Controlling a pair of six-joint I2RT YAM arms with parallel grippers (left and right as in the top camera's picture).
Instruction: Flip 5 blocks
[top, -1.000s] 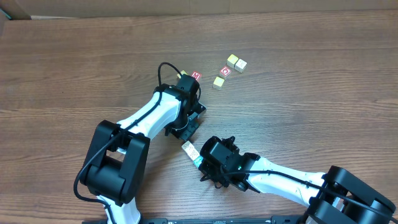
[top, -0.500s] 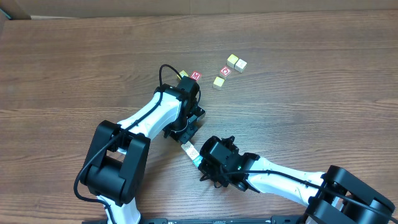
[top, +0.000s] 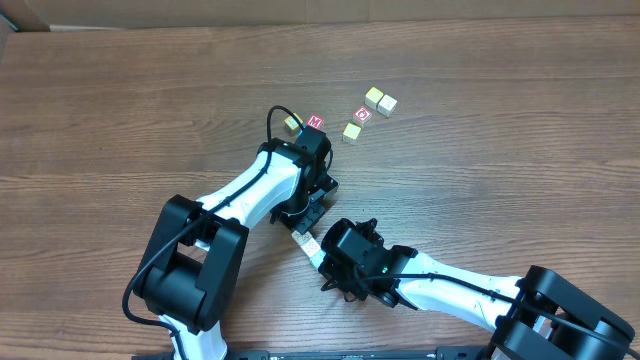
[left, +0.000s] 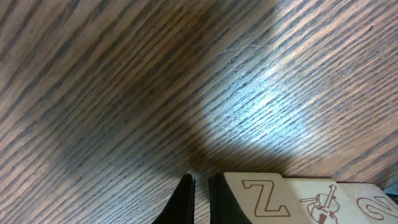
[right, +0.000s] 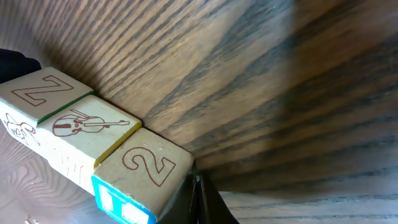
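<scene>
Blocks lie in two groups on the wooden table (top: 120, 90). Nearest, the right gripper (right: 198, 200) has its fingers pressed together on nothing. Its tips are just beside the "2" block (right: 146, 165), the near end of a touching row of three: next the violin block (right: 87, 124), then the Z block (right: 43, 93). Beyond the Z block the left gripper (left: 200, 199) is likewise closed and empty, with only a sliver between its tips, just beside that end block. Farther off — well apart from the row — six loose blocks lie scattered, among them a red M block (top: 315, 122) and a red O block (top: 363, 115).

These cubes look light, stiff and smooth-faced, so I judge a push would skid one as readily as tip it. The surer hold is across two opposite side faces, fingers parted first — awkward while the three touch.

From overhead the row is mostly visible between both grippers. Whether either fingertip actually touches wood I cannot tell, and the far blocks' pale faces are too small to read.
</scene>
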